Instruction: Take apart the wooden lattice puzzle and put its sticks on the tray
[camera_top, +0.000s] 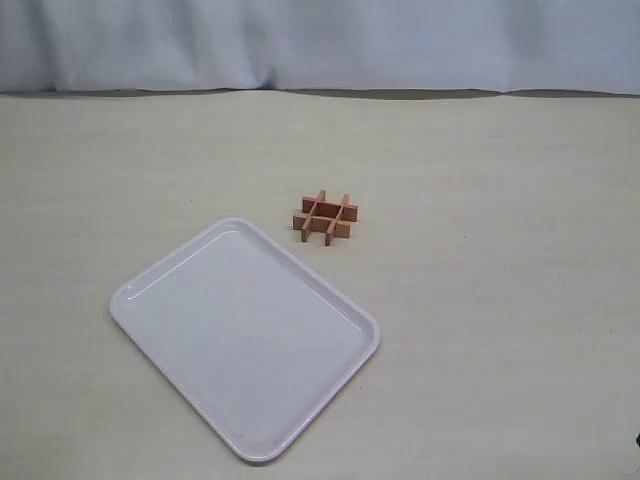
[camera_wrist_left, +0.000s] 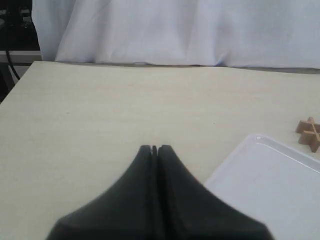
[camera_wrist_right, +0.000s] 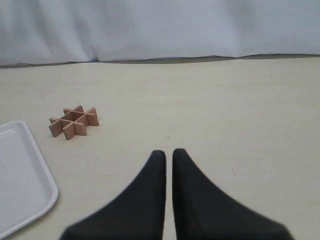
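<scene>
Pale surface (camera_top: 500, 300), seen from its near edge. A white cloth (camera_top: 320, 40) hangs along the far edge.

One tray (camera_top: 240, 335) lies toward the near-left corner, turned askew to the edges, with nothing on it. One wooden lattice puzzle (camera_top: 325, 217) stands assembled near the middle of the surface. It is just beyond the tray's far corner and does not touch the tray. Its four sticks (camera_top: 343, 215) cross two over two. Open surface surrounds the puzzle on the far and right sides, and only the tray's rim is close by.

There are two grippers. The left gripper (camera_wrist_left: 154, 148) hangs over the left part of the surface with its jaws pressed together and holds nothing. The right gripper (camera_wrist_right: 169, 152) is well short of the puzzle, its jaws all but together with a thin slit between them, and it also holds nothing.
</scene>
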